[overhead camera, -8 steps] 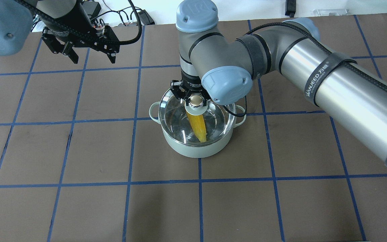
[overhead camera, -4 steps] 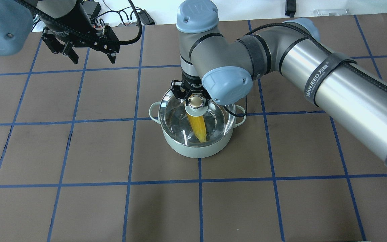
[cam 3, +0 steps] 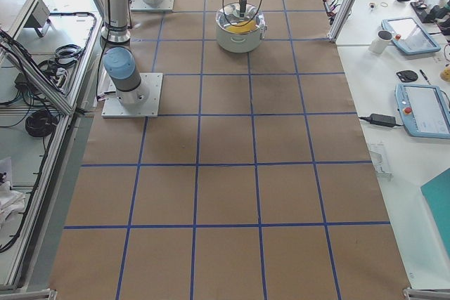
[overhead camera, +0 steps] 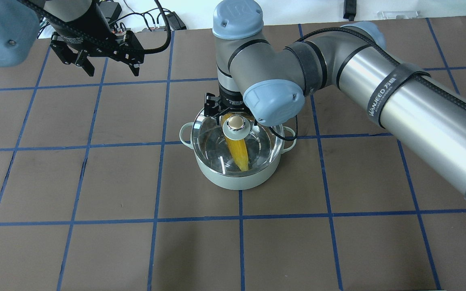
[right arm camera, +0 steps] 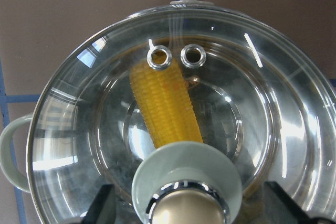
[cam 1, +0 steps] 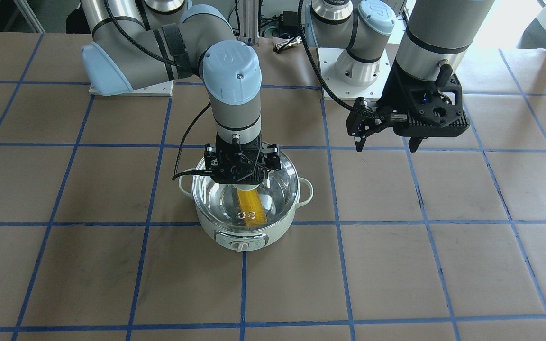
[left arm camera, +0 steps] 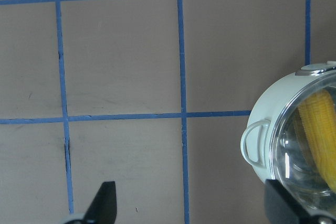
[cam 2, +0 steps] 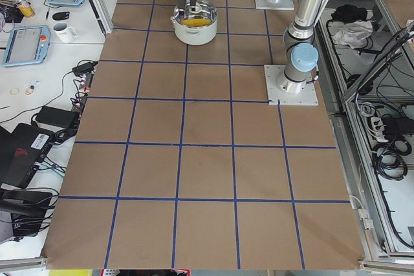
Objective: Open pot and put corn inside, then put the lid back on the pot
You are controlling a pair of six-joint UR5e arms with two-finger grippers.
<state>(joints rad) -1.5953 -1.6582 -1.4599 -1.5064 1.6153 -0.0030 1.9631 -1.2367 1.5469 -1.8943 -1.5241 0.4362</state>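
You see the corn (overhead camera: 237,151) inside the pot (overhead camera: 237,180), with the lid (overhead camera: 257,141) on it. The right tool (right arm camera: 194,205) and left tool (overhead camera: 113,66) are both spread and hold nothing. I think only withdrawing remains.

- Pot (overhead camera: 237,181): smooth pale green shell with a soft sheen; inside is mirror-bright steel.
- Lid (right arm camera: 273,108): clear glossy glass, streaked with glare; knob (right arm camera: 185,212) polished, metallic-looking; vent rings (right arm camera: 159,57) shiny metal.
- Corn (right arm camera: 165,106): dull yellow, bumpy rows.
- Table cover (overhead camera: 95,250): matt brown, paper-like; blue tape (overhead camera: 241,242) lines.
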